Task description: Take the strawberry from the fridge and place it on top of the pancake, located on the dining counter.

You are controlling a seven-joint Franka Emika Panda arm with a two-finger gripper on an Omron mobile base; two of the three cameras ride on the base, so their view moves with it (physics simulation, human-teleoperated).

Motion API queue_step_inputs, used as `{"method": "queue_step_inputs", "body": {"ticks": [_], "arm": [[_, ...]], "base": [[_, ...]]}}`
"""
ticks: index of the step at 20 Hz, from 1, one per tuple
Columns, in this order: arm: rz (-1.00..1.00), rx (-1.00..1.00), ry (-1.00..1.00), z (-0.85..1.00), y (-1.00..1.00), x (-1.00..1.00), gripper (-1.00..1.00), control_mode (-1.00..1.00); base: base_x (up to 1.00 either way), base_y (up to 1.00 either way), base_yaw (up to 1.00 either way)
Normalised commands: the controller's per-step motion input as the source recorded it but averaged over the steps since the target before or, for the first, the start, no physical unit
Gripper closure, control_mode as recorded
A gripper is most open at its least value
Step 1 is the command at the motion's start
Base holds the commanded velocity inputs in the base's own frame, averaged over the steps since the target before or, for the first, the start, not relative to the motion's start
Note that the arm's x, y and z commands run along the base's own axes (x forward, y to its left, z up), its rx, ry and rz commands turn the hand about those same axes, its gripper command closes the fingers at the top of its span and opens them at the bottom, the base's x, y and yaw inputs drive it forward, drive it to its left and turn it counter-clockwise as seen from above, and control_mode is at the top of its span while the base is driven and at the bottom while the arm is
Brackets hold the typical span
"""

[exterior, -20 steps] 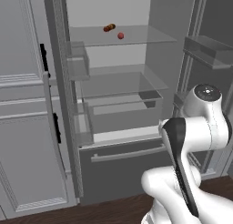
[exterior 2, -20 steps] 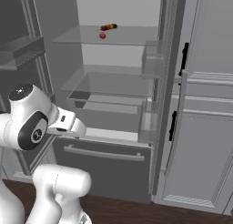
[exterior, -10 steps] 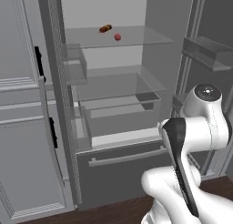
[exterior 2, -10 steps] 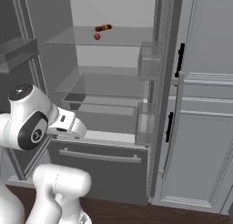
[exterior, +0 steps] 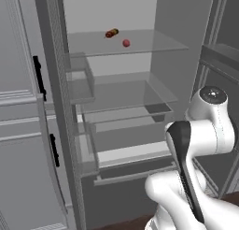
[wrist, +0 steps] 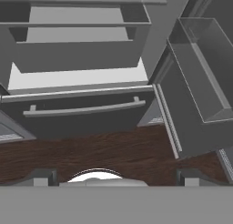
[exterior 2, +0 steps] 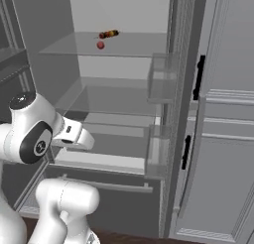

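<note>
Standing open: fridge [exterior: 154,61], glass shelves showing. Resting high on the top shelf [exterior: 140,44], just beside an elongated red-and-orange item [exterior: 111,33]: strawberry [exterior: 126,43]. Hanging low, pointing toward the bottom drawer [wrist: 82,108] and floor: gripper [wrist: 113,175], fingers [wrist: 43,176] spread wide, holding nothing. Lying well above and beyond the jaws, that fruit; likely calling for a long upward reach.

A rendered kitchen: open fridge [exterior: 116,98] with glass shelves, panelled cupboards [exterior 2: 228,139], dark wood floor [wrist: 91,152].

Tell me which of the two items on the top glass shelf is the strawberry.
The small round plain red strawberry, nearer the shelf's front edge; the other item is elongated, dark red and orange.
</note>
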Motion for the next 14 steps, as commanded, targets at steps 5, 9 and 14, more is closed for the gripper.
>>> {"method": "queue_step_inputs", "body": {"ticks": [5, 9, 14], "arm": [[0.0, 0.0, 0.0, 0.0, 0.0, 0.0, -1.0, 1.0], [0.0, 0.0, 0.0, 0.0, 0.0, 0.0, -1.0, 1.0], [0.0, 0.0, 0.0, 0.0, 0.0, 0.0, -1.0, 1.0]], "base": [[0.49, 0.0, 0.0], [0.42, 0.0, 0.0], [0.51, 0.0, 0.0]]}}
